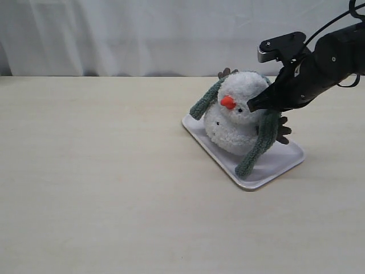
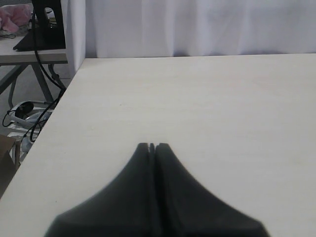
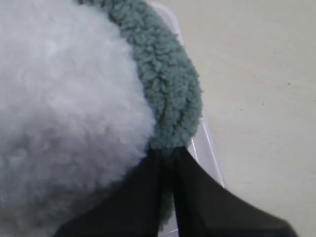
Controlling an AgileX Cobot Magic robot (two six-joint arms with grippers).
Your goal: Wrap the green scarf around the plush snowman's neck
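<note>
My right gripper [image 1: 252,107] is at the scarf [image 3: 168,89] beside the snowman [image 1: 236,111] on the tray [image 1: 285,158]; my left gripper [image 2: 152,146] is closed, empty.

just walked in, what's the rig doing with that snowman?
The right gripper is at the green scarf beside the plush snowman, at its head. The snowman sits on a white tray with the scarf draped behind its head, an end hanging on each side, not crossed in front. The left gripper is shut over the table, holding nothing.
</note>
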